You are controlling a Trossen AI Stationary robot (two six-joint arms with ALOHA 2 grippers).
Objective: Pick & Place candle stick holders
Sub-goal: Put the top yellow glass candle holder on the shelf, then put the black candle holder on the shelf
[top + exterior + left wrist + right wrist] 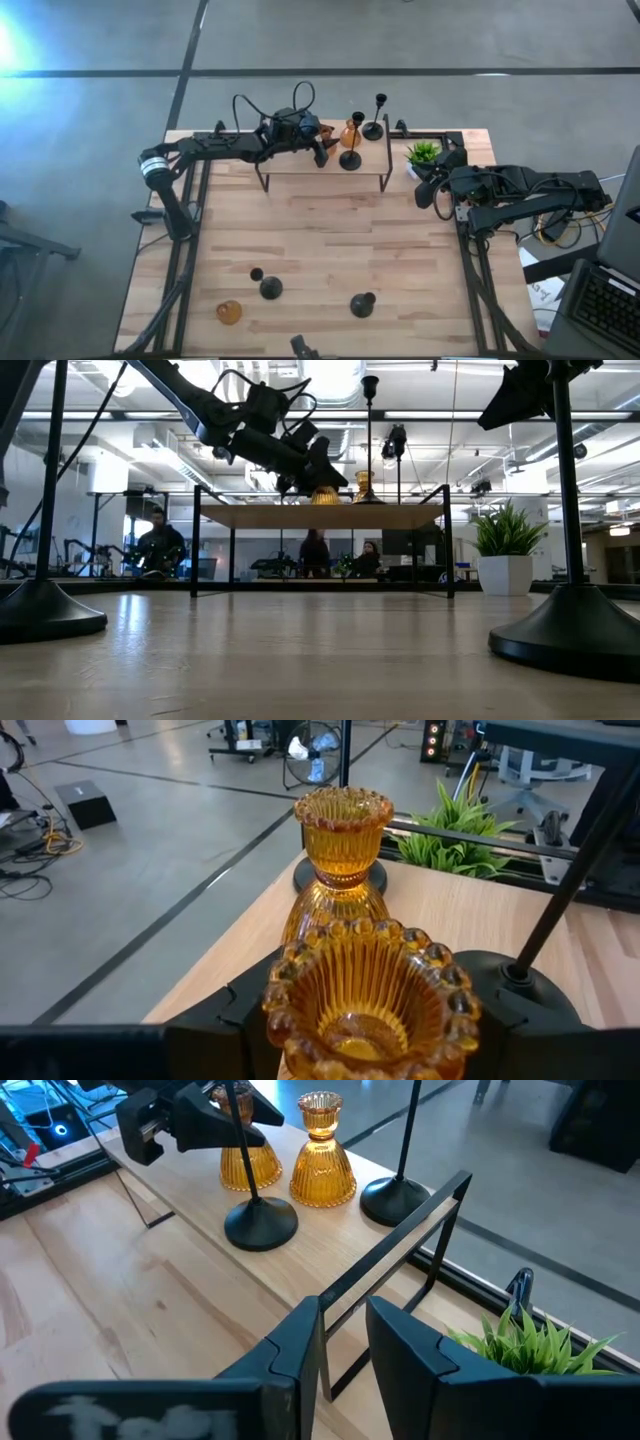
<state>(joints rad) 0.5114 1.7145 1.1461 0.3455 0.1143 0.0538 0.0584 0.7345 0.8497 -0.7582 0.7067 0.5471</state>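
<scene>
A raised wooden shelf (300, 165) stands at the table's far side. On it stand an amber holder (350, 133) and two black holders (350, 158) (373, 128). My left gripper (322, 142) is over the shelf's left part, shut on a second amber holder (370, 990), which stands next to the first (340, 860). Two black holders (270, 288) (362, 305) stand upright on their round bases on the near table, with a third amber holder (229, 312) to their left. My right gripper (430, 188) is nearly closed and empty beside the shelf's right end. My left gripper pinches the amber holder's top cup (290, 1020) between its two fingers (235, 1015), one on each side. The fingers slant down from the table's left. The holder is upright, and its wide base (245, 1175) looks set on the shelf.
A small green plant in a white pot (424, 152) stands at the shelf's right end, close to my right gripper. The shelf has thin black metal legs (400, 1210). People sit in the room beyond the table (160, 545).
</scene>
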